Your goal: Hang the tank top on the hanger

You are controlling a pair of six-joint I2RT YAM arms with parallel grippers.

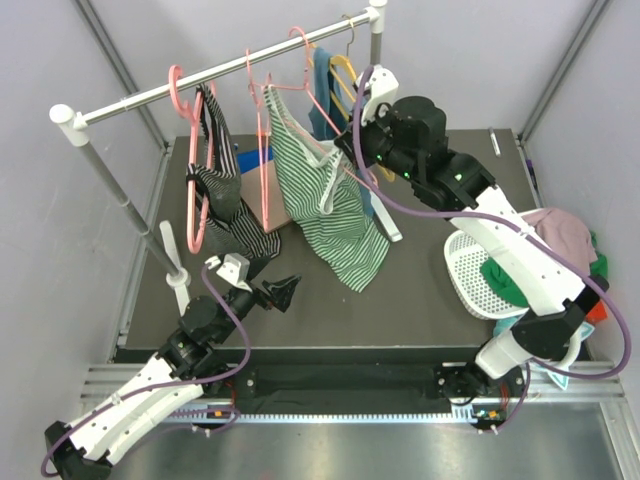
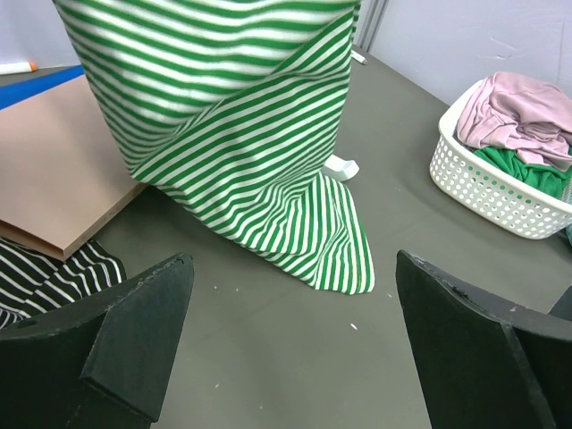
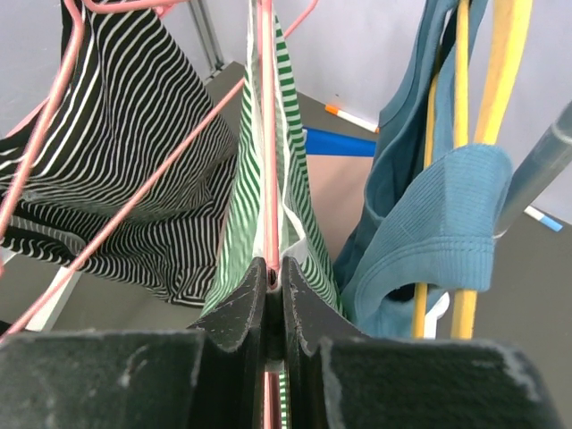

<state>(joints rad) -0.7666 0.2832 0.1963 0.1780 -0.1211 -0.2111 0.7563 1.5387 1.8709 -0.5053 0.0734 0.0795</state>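
Grey walls box in a dark table (image 1: pixel 400 320) where a white rail (image 1: pixel 220 75) carries several garments. At the rail, the right gripper (image 3: pixel 273 284) is clamped tight on the thin pink wire of the hanger (image 3: pixel 266 134), apparently to steady it while the tank top (image 1: pixel 330 200) hangs from it. Green-striped cloth lies on both sides of the wire, so the hanger seems to sit inside the top, though whether both straps are seated cannot be told. The top droops crooked, its hem trailing on the table. Low down, the left gripper (image 2: pixel 293 295) holds nothing, jaws spread wide and facing that hem, likely ready to tug it straight. Crowding the hanger are a black-and-white garment (image 3: pixel 134 134) on one side and a teal top (image 3: pixel 429 223) on a yellow hanger (image 3: pixel 492 107) on the other, either liable to snag. A tan board (image 2: pixel 54 179) lies behind the hem, and a white basket (image 2: pixel 487 192) of clothes stands well apart.
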